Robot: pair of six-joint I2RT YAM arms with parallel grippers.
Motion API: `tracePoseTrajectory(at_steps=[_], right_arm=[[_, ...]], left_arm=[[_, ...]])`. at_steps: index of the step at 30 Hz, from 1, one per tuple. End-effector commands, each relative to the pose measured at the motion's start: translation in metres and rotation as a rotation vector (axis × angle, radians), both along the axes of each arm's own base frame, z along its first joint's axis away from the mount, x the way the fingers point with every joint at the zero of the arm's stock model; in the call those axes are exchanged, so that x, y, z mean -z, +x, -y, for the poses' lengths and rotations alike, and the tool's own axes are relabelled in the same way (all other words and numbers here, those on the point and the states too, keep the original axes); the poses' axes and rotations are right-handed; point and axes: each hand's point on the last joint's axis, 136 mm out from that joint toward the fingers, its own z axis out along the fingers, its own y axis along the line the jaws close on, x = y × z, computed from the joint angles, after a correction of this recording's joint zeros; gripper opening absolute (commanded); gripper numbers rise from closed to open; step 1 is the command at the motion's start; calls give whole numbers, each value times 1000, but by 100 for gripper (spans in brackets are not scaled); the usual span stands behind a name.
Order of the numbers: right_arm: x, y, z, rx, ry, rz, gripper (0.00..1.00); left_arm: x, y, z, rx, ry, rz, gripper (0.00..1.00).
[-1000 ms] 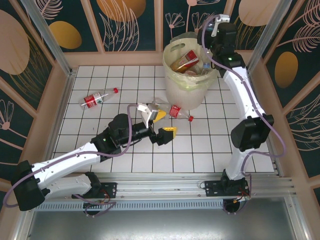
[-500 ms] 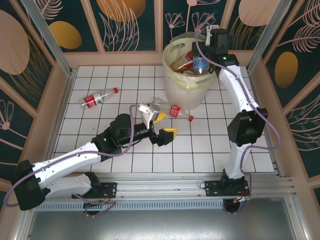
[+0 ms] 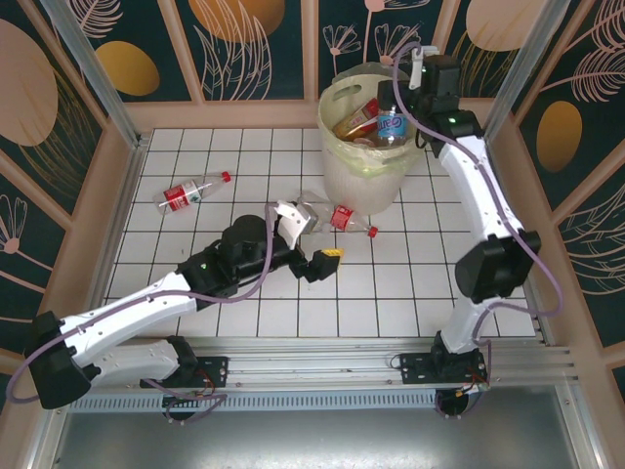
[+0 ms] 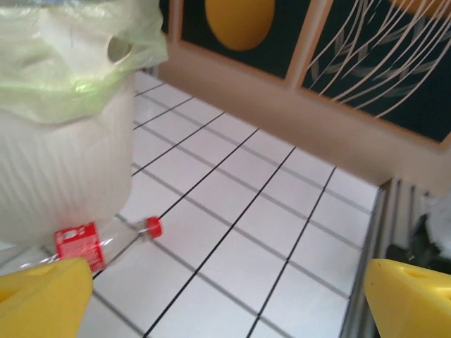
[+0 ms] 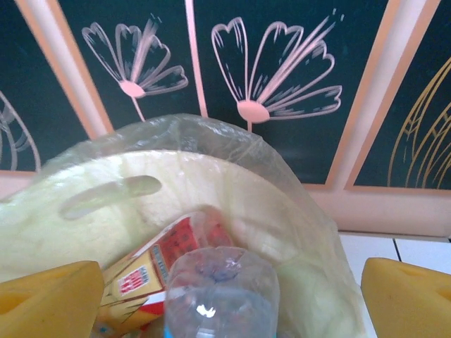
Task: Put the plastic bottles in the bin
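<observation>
Left of the table, far side: a clear bottle with a red label [image 3: 195,192] lies flat on the tiles, well apart from both claws.

Centre: the left claw [image 3: 311,238] is spread wide and holds nothing. A second red-labelled bottle [image 3: 342,216] lies on its side just beyond it and to the right, at the foot of the bin [image 3: 356,176].

Right, far side: the bin holds a red and yellow box. The right claw [image 5: 227,299] hangs over the bin's far right rim, fingers wide apart, gripping nothing. A blue-labelled bottle [image 3: 393,122] sits in the bin below the claw, between the fingers and clear of both.
</observation>
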Motion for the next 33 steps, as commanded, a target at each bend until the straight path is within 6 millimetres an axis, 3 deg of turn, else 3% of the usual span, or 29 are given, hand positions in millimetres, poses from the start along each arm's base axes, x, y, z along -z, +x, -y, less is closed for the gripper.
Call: tracePoseTrajectory(at_steps=[1, 8, 17, 23, 28, 33], right_arm=[[-36, -38, -8, -54, 59, 77, 96], [-25, -118, -24, -183, 182, 96, 97], [33, -209, -36, -367, 301, 1, 97], [63, -241, -29, -373, 327, -40, 97], [78, -251, -25, -363, 319, -74, 97], [84, -257, -23, -360, 318, -84, 97]], left_arm=[[21, 11, -9, -42, 163, 43, 98], [67, 34, -16, -45, 469, 80, 98], [122, 90, -40, -78, 714, 47, 98], [158, 119, -42, -43, 890, 27, 99], [190, 143, -43, -18, 1003, -7, 99], [205, 166, -50, -17, 1024, -33, 99]])
